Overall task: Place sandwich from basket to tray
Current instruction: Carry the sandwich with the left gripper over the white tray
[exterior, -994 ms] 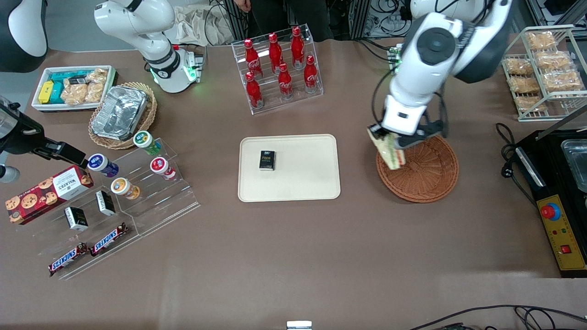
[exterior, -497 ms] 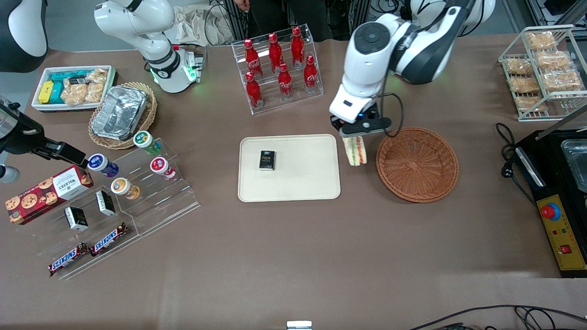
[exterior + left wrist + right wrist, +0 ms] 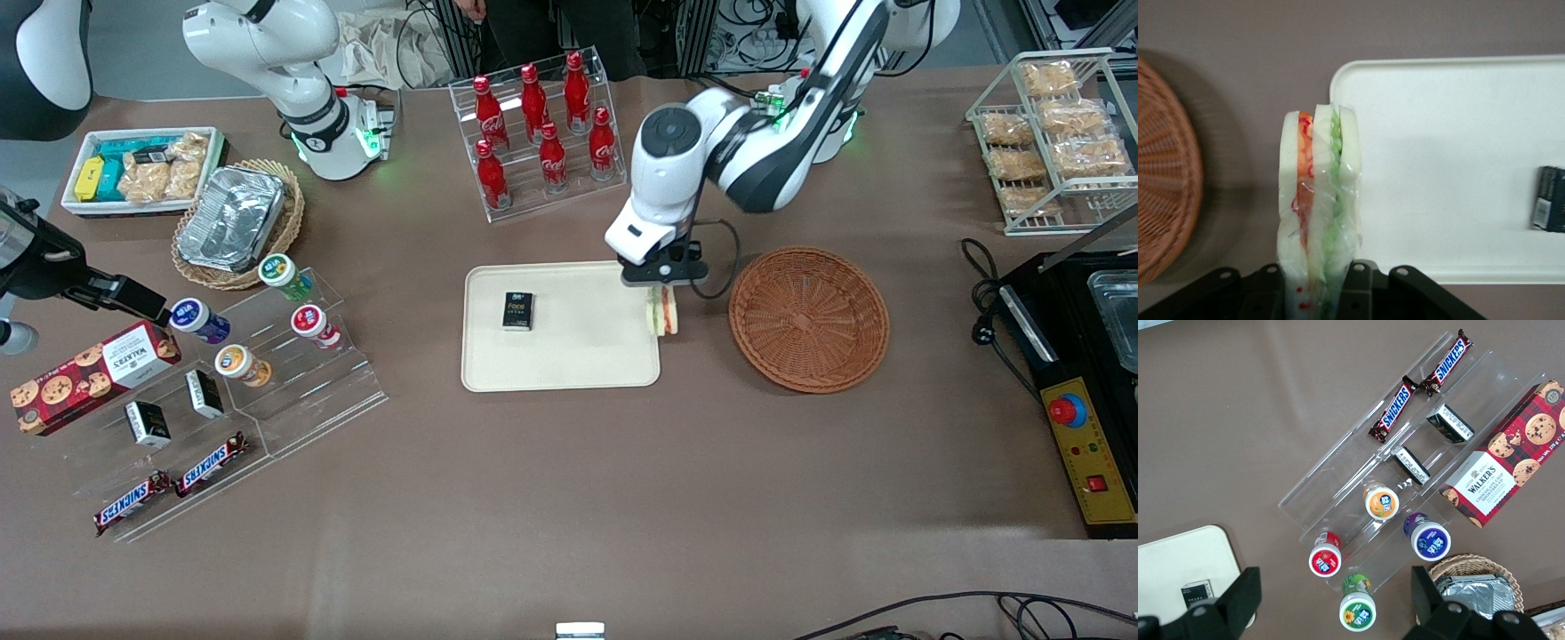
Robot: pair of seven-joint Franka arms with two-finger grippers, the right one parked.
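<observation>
Spreading wide under everything is the brown bench (image 3: 569, 498), crowded with snacks. Toward the working arm's end sits the basket (image 3: 808, 319), round, shallow, reddish-brown wicker, nothing in it. Beside it, mid-bench, lies the tray (image 3: 569, 360), flat cream rectangle with rounded corners and a low rim, carrying one small black box (image 3: 517, 311) with pale lettering too small to read. Toward the parked arm's end, a red tartan carton (image 3: 93, 375) reads WALKERS, with chocolate chip shortbread legible in the right wrist view, and two bars (image 3: 172, 484) reading SNICKERS lie on a clear stepped stand nearer the front camera. Red Coca-Cola bottles (image 3: 544, 133) stand in a clear rack farther from the front camera than the tray. Now the jaws (image 3: 662, 283) — clamped tight on the sandwich (image 3: 661, 312), hanging over the tray's edge nearest the basket. That sandwich (image 3: 1318, 200) is a wrapped wedge held on end: white bread slices, an orange-red layer on the basket side, green on the tray side, shiny clear film over it. It straddles the tray (image 3: 1451, 167) rim, clear of the basket (image 3: 1165, 173).
</observation>
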